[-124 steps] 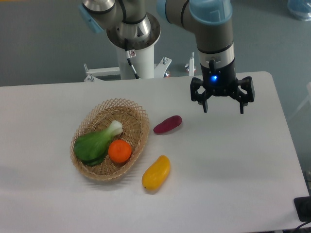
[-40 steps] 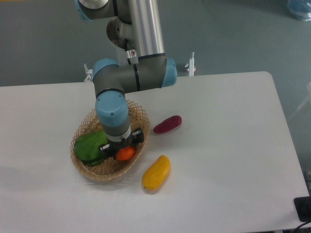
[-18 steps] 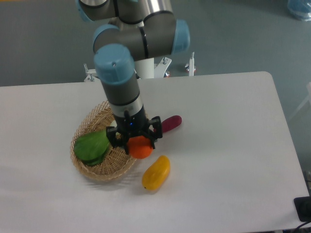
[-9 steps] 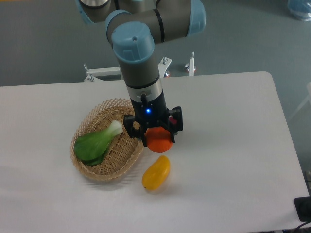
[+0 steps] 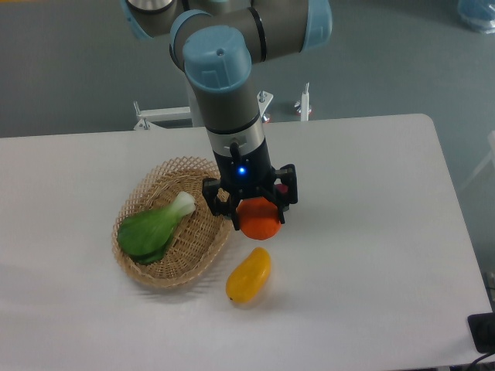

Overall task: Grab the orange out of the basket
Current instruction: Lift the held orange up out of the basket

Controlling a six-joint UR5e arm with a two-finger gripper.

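The claw (image 5: 257, 220) is closed tight on the orange (image 5: 259, 219) and holds it up in the air, just right of the basket (image 5: 155, 263). A moment ago the orange was nearer the basket rim; now it has moved a little more to the right. The basket holds only the green vegetable (image 5: 152, 227). A yellow fruit (image 5: 248, 274) lies on the surface (image 5: 371, 255) below. The pick-up looks done.

Woven wicker basket (image 5: 155, 267), smooth orange (image 5: 260, 222)
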